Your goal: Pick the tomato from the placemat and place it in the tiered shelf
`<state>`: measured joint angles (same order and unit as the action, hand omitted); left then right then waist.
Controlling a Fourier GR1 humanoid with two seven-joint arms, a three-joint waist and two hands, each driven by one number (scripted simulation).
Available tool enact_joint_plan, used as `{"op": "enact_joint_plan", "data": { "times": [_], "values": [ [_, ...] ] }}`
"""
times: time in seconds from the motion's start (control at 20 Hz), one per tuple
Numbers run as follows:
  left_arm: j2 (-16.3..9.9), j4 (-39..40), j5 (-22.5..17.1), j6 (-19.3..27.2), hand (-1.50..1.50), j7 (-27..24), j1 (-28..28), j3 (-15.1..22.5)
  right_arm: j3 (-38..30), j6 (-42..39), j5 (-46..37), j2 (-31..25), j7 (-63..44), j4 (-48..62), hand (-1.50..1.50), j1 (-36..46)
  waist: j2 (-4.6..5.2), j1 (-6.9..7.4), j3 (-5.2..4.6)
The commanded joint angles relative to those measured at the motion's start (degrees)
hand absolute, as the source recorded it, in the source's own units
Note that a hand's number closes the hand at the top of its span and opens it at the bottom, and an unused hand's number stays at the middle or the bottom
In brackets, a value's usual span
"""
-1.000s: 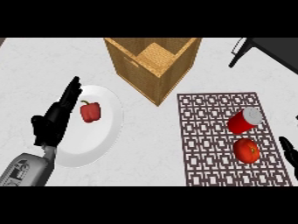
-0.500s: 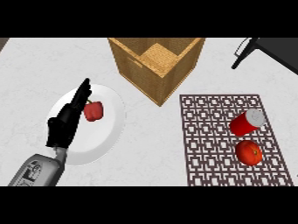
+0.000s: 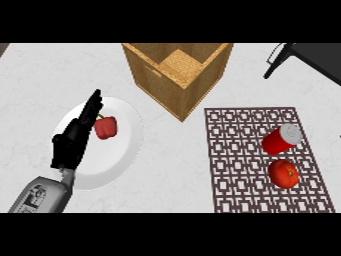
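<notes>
Right hand gone from view since a second ago; left hand (image 3: 75,137), fingers straight, now over plate (image 3: 125,150) beside pepper (image 3: 105,127); tomato (image 3: 284,173) untouched on placemat (image 3: 236,165), near can (image 3: 281,139); shelf (image 3: 177,75) waiting; grasp apparently not yet begun.

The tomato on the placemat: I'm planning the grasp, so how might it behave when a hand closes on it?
The tomato looks round and smooth, so it may roll or slip if nudged. It lies close to the red can, which a hand could bump. The patterned placemat may slow rolling.

Black robot hand (image 3: 75,137) (grey forearm (image 3: 40,195) behind).
</notes>
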<state>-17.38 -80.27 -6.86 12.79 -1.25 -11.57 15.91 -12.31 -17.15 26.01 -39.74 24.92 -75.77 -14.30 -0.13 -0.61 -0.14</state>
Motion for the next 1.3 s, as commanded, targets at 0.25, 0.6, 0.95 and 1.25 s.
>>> {"op": "enact_joint_plan", "data": {
  "times": [0.25, 0.6, 0.95, 1.25],
  "values": [
    [1.5, -0.9, 1.8, 0.8, 0.00, 1.0, 0.3, -0.3, 2.1, 7.0, -9.1, -5.4, -15.8, -22.2, -1.50, -9.0, -0.06, -0.22, 0.02],
    [4.0, 0.6, 3.5, -1.4, 0.00, 4.8, -4.4, -2.7, -0.4, 6.8, -13.3, 1.7, -20.6, -29.1, -1.50, -11.0, 0.08, 0.02, 0.12],
    [4.7, 3.2, 3.9, -5.2, 0.00, 0.5, -1.6, -5.6, -5.2, 4.7, -15.1, 4.0, -29.1, -34.9, -1.50, -8.8, 0.13, 0.23, 0.11],
    [4.8, -2.3, 5.3, -7.1, 0.00, 4.3, 0.1, -6.6, -1.8, 5.2, -22.9, 13.6, -30.6, -39.2, -1.50, -10.2, 0.06, 0.34, 0.14]
  ]
}}
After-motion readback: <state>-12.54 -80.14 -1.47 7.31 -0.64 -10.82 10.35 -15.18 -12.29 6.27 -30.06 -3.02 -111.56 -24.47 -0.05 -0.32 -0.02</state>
